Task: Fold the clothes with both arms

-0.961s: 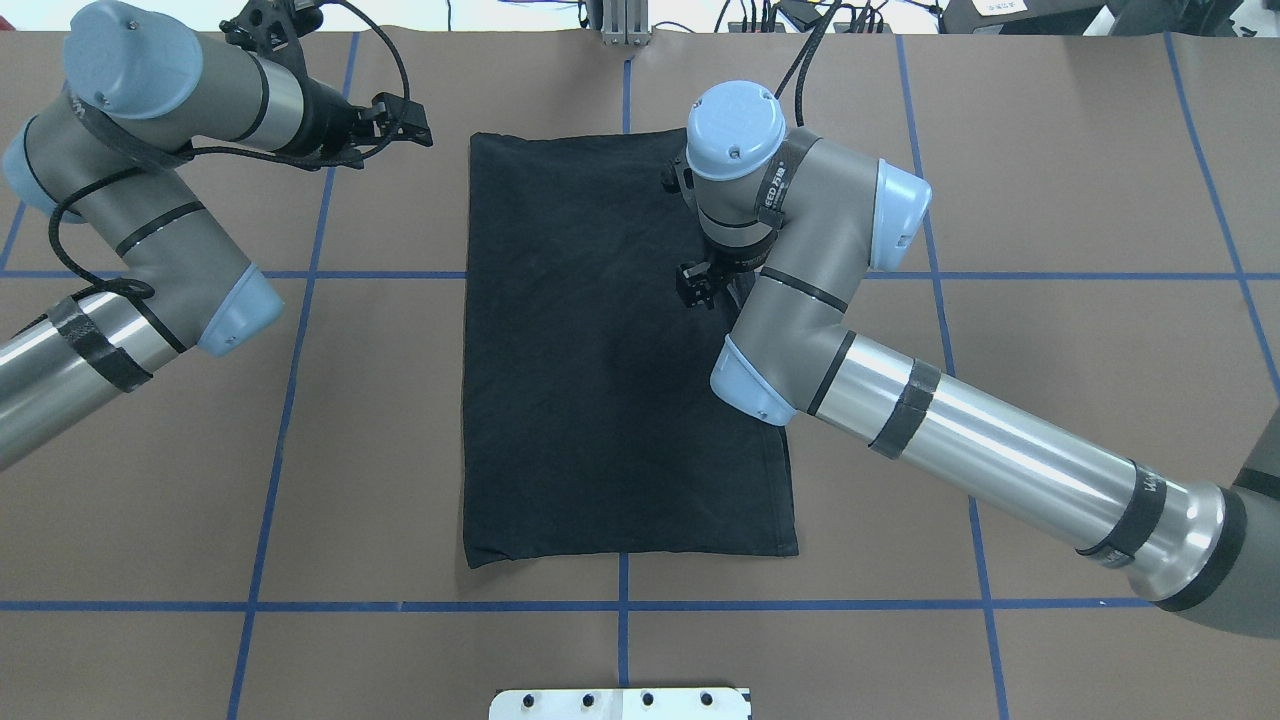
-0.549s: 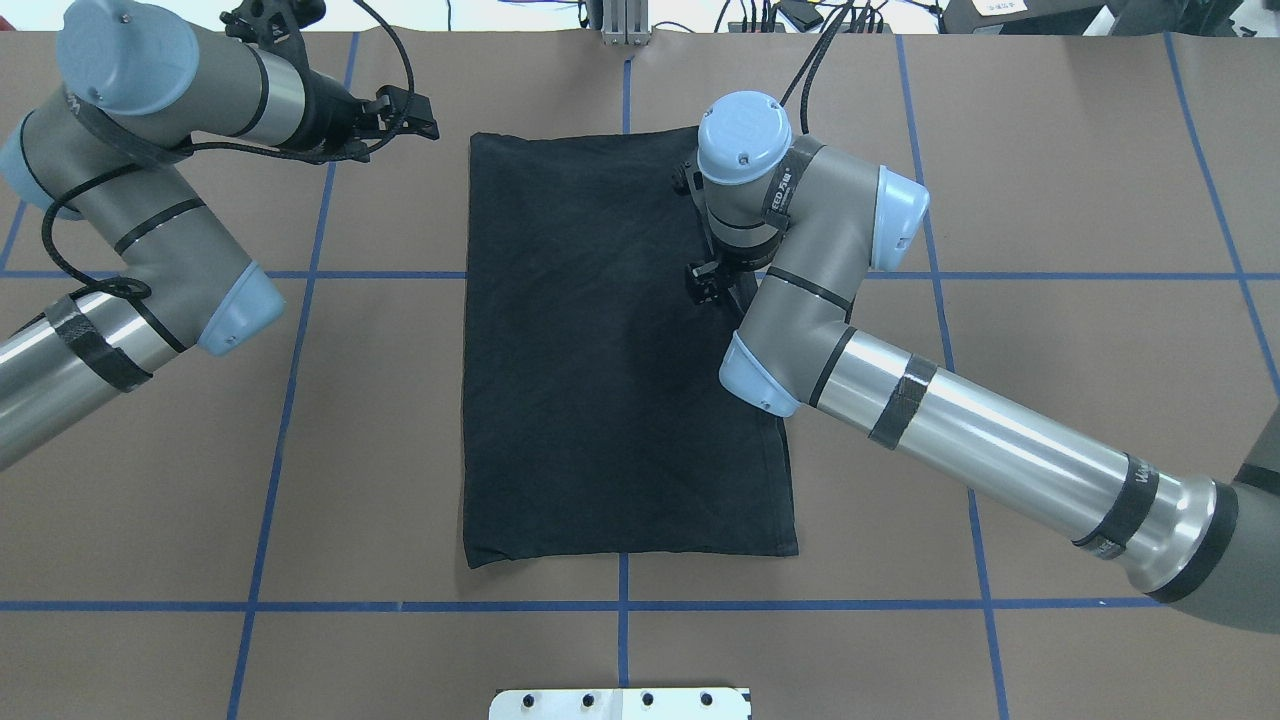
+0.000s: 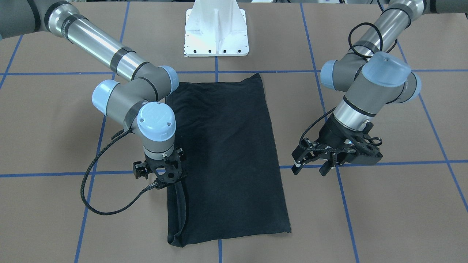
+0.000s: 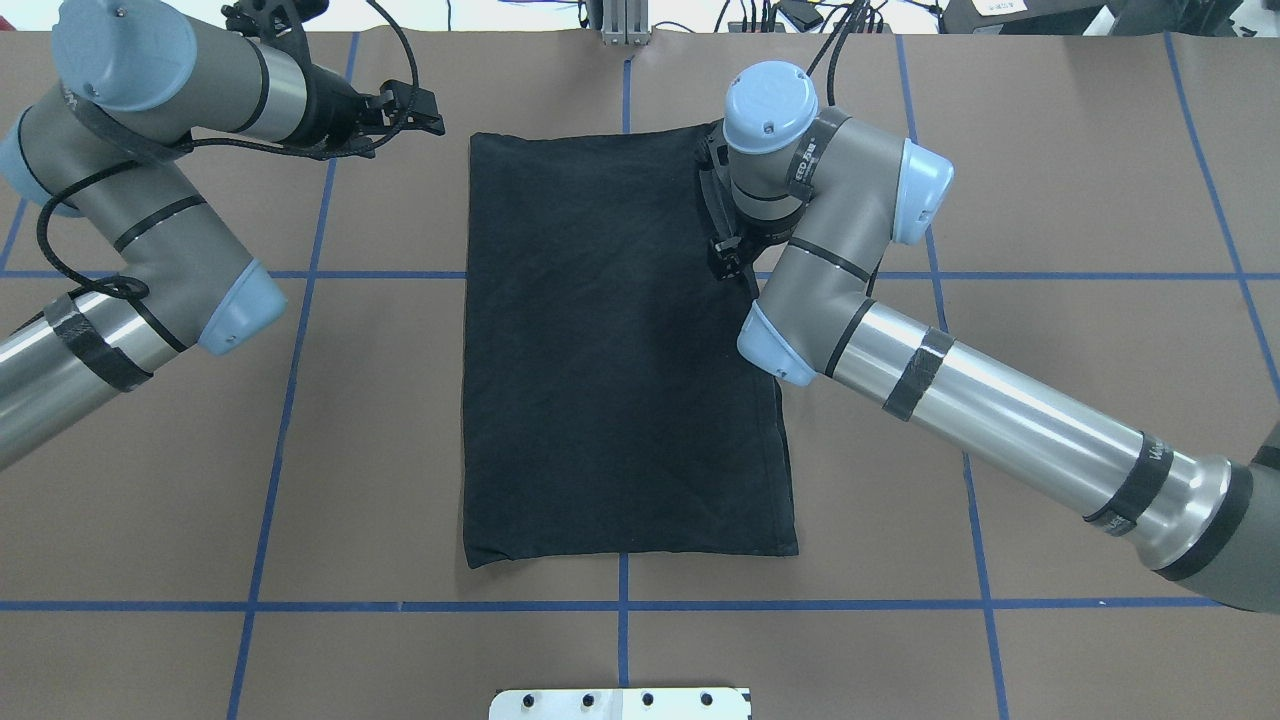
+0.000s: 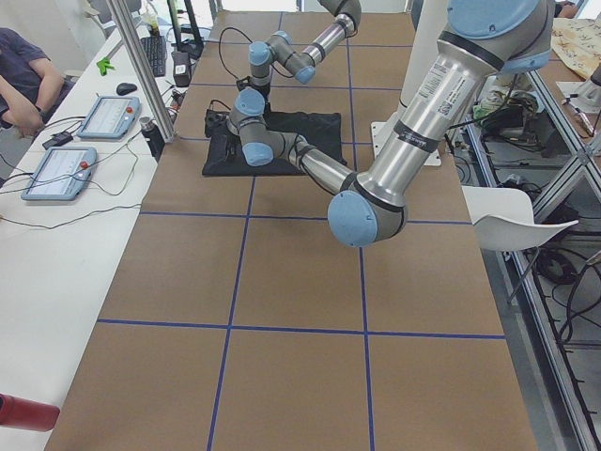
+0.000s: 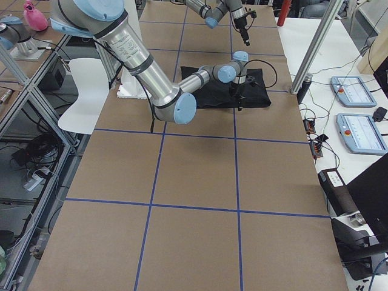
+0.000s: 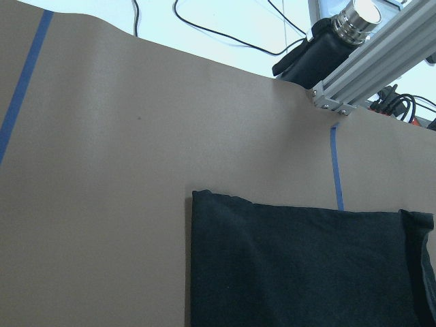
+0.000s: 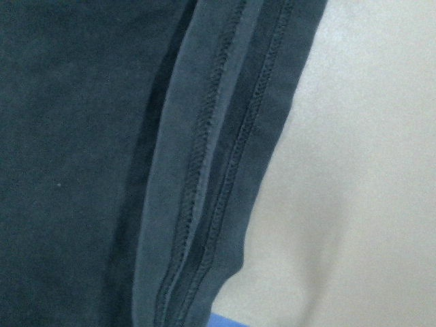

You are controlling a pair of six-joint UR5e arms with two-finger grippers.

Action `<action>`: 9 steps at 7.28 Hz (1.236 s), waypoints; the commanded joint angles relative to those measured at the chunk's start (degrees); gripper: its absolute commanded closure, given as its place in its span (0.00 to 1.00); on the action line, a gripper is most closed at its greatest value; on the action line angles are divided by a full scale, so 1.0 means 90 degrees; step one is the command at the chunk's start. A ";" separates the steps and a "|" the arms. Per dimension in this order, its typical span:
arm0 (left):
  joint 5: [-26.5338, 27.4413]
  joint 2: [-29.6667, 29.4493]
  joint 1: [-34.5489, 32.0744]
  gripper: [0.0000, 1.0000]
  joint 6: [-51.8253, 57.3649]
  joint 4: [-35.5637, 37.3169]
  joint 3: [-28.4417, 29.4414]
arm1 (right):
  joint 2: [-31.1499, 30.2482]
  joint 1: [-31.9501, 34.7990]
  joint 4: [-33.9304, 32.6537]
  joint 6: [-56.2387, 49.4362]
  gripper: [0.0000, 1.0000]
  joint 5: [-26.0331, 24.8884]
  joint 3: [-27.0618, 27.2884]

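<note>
Left black two-finger gripper hangs spread and empty above the brown paper-covered table, beside the folded black fabric T-shirt lying flat at centre. Right gripper points down onto its hemmed side edge; whether it grips cannot be told.

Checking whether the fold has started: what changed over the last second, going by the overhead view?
The right gripper moved from over the T-shirt toward its right edge and the far side of the table; a narrow ridge of cloth now shows along that edge. Whether it grips cloth cannot be told. The left gripper barely shifted, open, off the shirt. The shirt's outline stayed.
</note>
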 commanded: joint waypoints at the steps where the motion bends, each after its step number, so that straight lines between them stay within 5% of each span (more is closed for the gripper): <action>1: 0.0000 -0.0027 0.0008 0.00 0.0000 0.0135 -0.0086 | -0.0068 0.0169 -0.0002 -0.0315 0.00 0.0009 -0.0085; 5: -0.0058 0.0001 -0.0002 0.00 0.0009 0.0517 -0.0418 | 0.0029 0.0403 -0.0041 -0.0278 0.00 0.0660 0.0127; 7: -0.0069 0.0080 0.0027 0.00 -0.0020 0.1186 -0.1088 | -0.0407 0.0589 -0.0042 0.0333 0.00 0.1363 0.1032; 9: -0.0496 0.0905 0.0212 0.00 -0.0195 0.1523 -0.2240 | -0.0953 0.0609 -0.0012 0.1367 0.00 0.1688 0.2057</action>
